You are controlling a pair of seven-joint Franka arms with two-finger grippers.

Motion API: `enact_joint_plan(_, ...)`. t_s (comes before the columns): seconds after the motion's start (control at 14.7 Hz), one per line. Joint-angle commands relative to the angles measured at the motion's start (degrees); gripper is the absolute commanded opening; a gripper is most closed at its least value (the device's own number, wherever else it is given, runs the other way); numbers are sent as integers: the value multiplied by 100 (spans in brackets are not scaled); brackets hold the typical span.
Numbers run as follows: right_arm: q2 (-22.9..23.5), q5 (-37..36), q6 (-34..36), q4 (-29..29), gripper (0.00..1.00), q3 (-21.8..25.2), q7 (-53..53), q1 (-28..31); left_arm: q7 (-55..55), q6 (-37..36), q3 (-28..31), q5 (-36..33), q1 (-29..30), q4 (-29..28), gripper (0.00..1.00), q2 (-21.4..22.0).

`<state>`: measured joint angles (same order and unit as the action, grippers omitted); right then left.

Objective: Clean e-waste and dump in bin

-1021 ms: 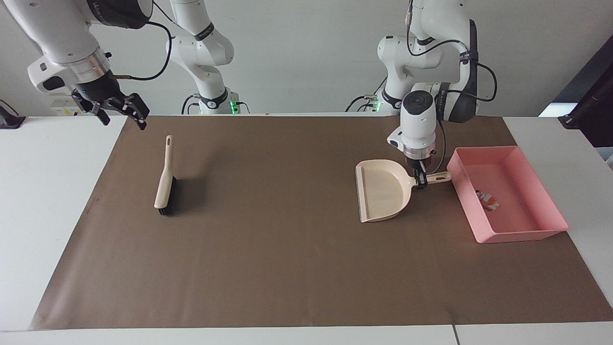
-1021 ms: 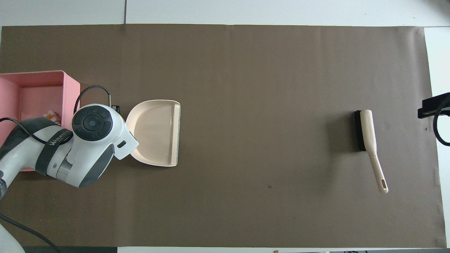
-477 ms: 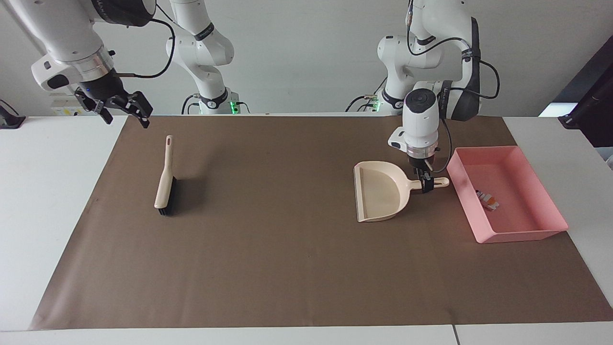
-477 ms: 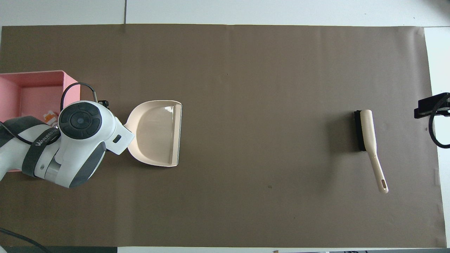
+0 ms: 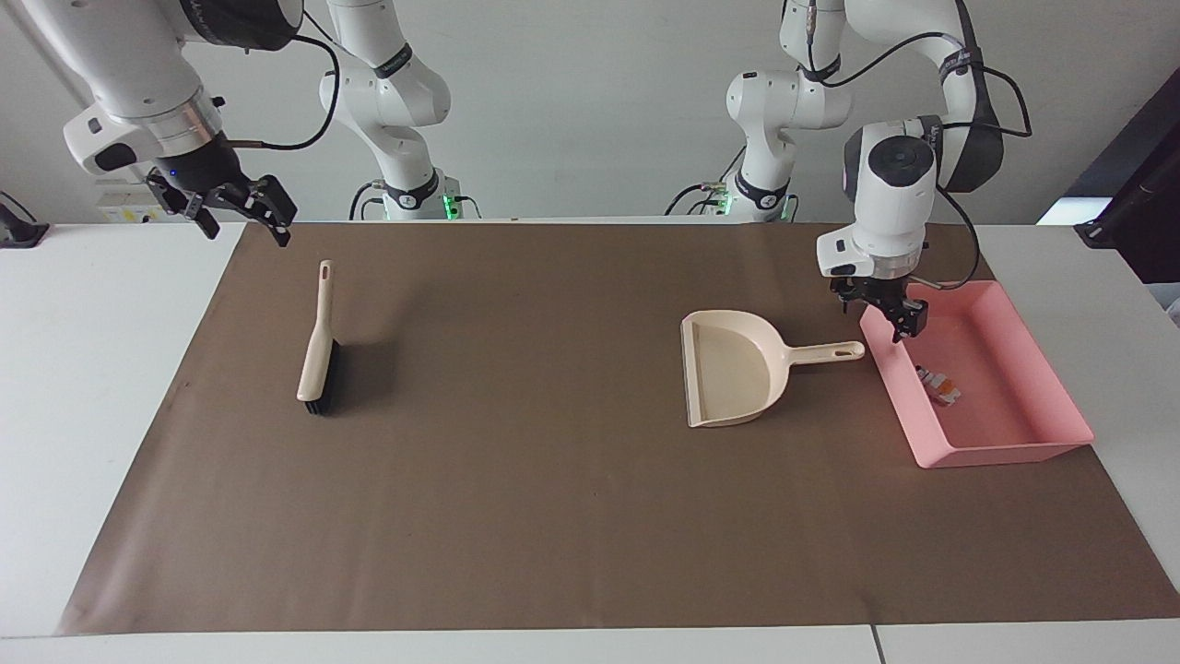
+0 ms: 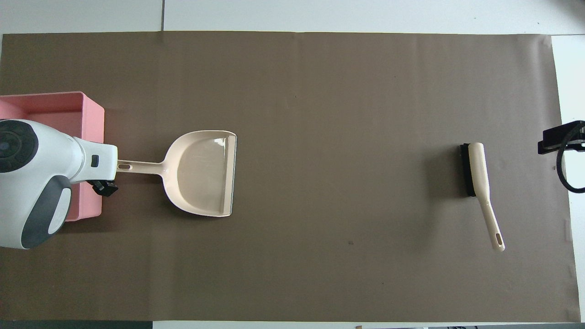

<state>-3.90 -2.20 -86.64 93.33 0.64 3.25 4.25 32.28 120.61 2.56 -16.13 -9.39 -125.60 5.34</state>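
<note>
The left tool (image 5: 885, 314) hangs in the air over the rim of the shallow rectangular pink plastic bin (image 5: 1014, 452), near the middle of the wall that faces the dustpan. Its fingers stand apart and grip nothing. In the overhead view only a dark tip of this tool (image 6: 104, 188) shows under the white wrist, at the edge of the bin (image 6: 93, 114).

Just beside the bin, toward the middle of the counter, the beige plastic dustpan with a long handle (image 5: 737, 369) lies flat on the brown paper mat (image 5: 553, 507). Its handle points at the bin and the handle's end is close to the bin's wall but apart from the left tool; its wide mouth faces the right arm's end of the counter. The pan (image 6: 201, 173) looks bare inside.

The e-waste (image 5: 938, 385), a small cluster of white, orange and dark bits, lies on the floor of the bin, near the wall that faces the dustpan. From overhead the arm covers it.

The right tool (image 5: 241, 208) waits in the air by the middle of the mat's short edge at its own end of the counter, fingers spread and holding nothing. Near it, a beige-handled hand brush with black bristles (image 5: 318, 346) lies on the mat, well apart from the dustpan, its handle pointing toward the robots.
</note>
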Motion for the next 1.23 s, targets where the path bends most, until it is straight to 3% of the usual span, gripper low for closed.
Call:
enact_joint_plan(0.0, -32, -9, 69, 9, 100, -55, 61, 85, -1299, -397, -19, 793, 296, 491, 98, -60)
enact_joint_plan(0.27, -32, -9, 69, 9, 100, -55, 52, 76, -2375, -1239, -10, 1594, 525, 1395, 98, -60)
enact_joint_plan(0.82, -32, -9, 69, 9, 100, -55, 61, 76, -2332, -3120, 16, 1956, 973, 3383, 98, -367)
enact_joint_plan(1.16, -24, -9, 60, 9, 100, -47, 61, 76, -2393, -3351, 7, 1904, 939, 3209, 98, -253)
